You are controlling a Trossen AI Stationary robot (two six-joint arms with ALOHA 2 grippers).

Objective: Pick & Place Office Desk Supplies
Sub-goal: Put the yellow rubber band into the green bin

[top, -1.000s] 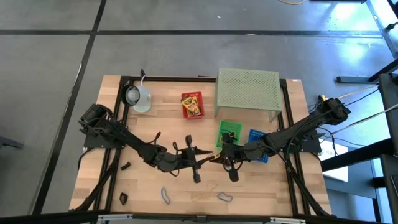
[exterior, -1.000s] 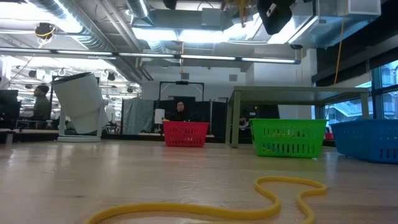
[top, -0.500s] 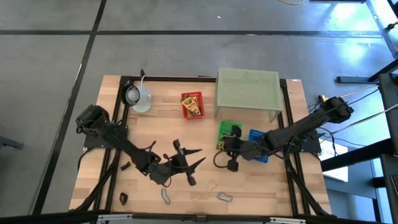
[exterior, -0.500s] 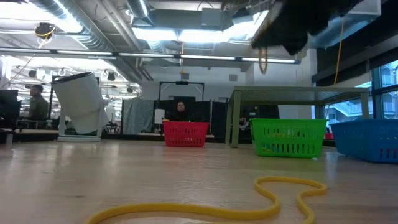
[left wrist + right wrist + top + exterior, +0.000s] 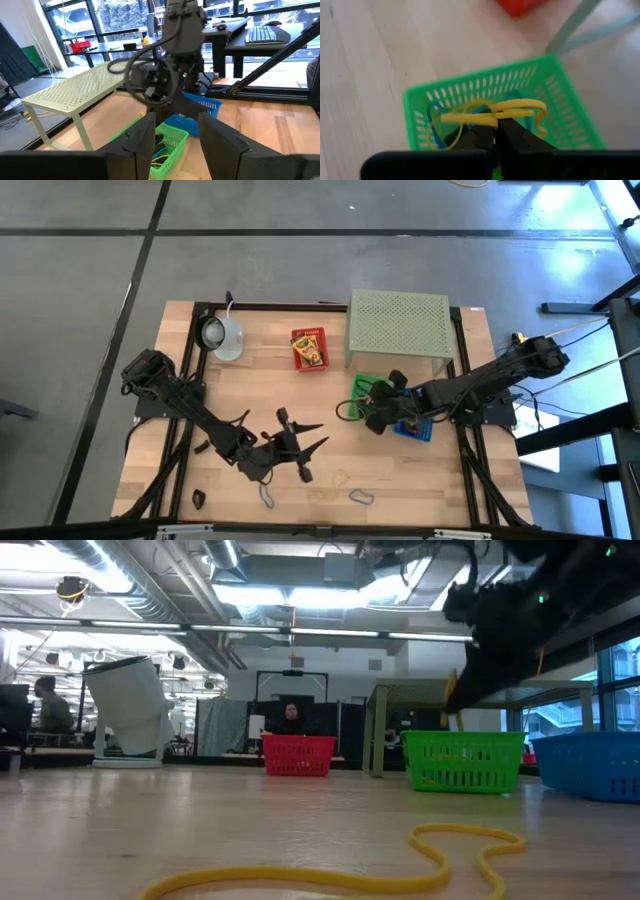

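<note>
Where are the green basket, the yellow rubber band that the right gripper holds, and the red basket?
green basket (image 5: 470,87): right wrist view, far rim.
yellow rubber band (image 5: 517,104): right wrist view, loop over the basket.
red basket (image 5: 297,755): low view, front wall.

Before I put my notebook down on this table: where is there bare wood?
Bare wood lies between the white mug and the red basket, and along the front right edge below the blue basket. It is crowded around the left gripper and around the green basket, where the right gripper holds a yellow rubber band.
</note>
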